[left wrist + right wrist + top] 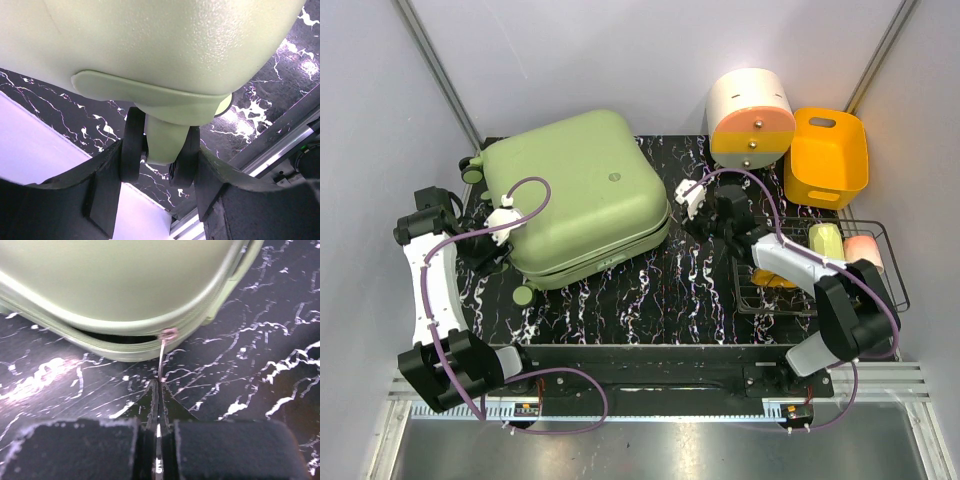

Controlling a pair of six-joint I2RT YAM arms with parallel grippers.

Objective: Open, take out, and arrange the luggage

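Black marbled table (650,300); pale green luggage (582,190), partly unzipped.

Overhead view steeply down from the near edge; both wrist views close on opposite sides of the luggage (580,190).

Soft, even white light is falling from above in the top view, keeping the walls bright and laying only a faint shadow beneath the luggage (575,190). The glossy worktop (650,300) is catching pale sheen. Close up, the left pincer (159,152) is showing as dark, blurred shapes under a glowing shell. The right pincer (158,390) is going soft in the foreground.
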